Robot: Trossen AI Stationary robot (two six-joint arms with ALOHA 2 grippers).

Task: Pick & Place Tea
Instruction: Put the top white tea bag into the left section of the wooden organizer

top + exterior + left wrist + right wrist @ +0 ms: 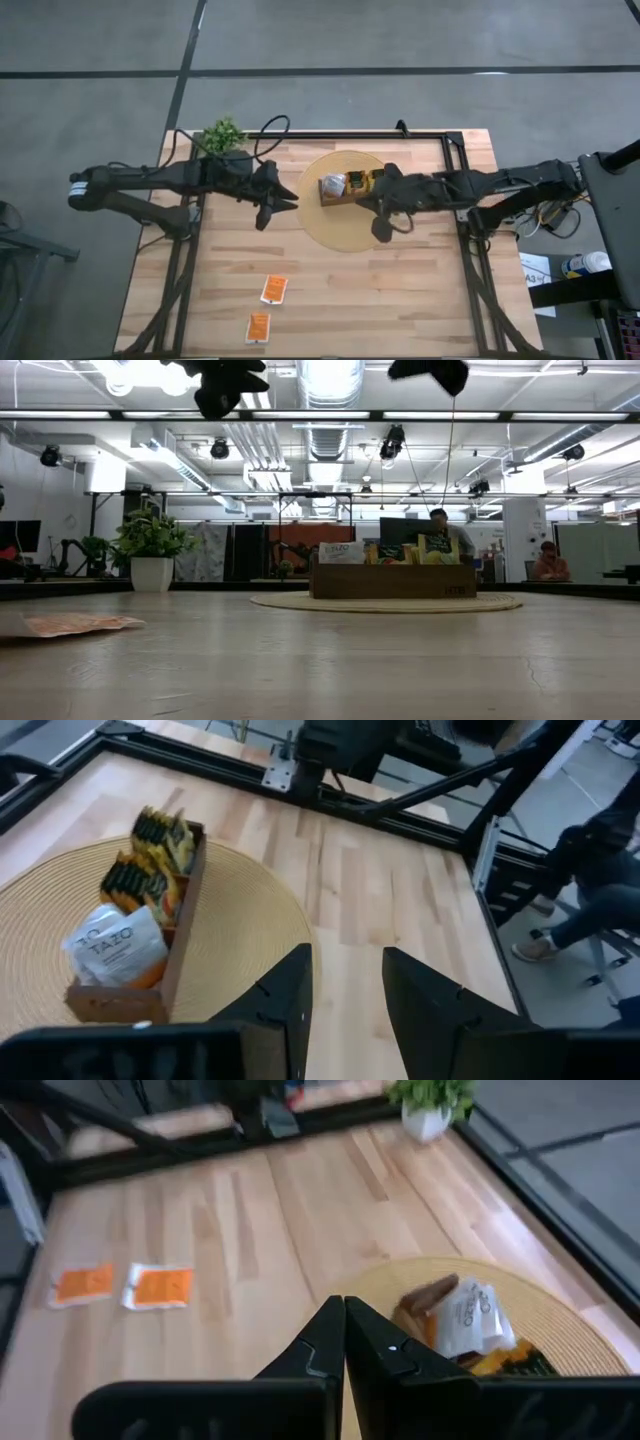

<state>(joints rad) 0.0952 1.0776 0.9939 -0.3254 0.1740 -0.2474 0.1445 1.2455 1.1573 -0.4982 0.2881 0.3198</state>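
left gripper (286,203) hung empty, fingers apart | right gripper (383,228) clenched on nothing, over mat (315,225) | two orange sachets (273,289) lay near the table's front edge, left gripper nearer

- The right gripper (344,1342) hangs above the wooden table (300,1220), its two dark fingers (318,1342) pressed together with no gap and nothing between them.
- Just past the fingertips lies a round woven mat (560,1320), partly visible.
- On the mat stands a brown wooden box (425,1298) with a white sachet (475,1320) and yellow and dark-labelled sachets (510,1363) in it.
- Two orange-and-white tea sachets (158,1287) lie flat on the bare table, side by side, well apart from the mat.
- A small green plant in a white pot (428,1118) stands near the table's far edge, beside a dark frame rail (150,1135).
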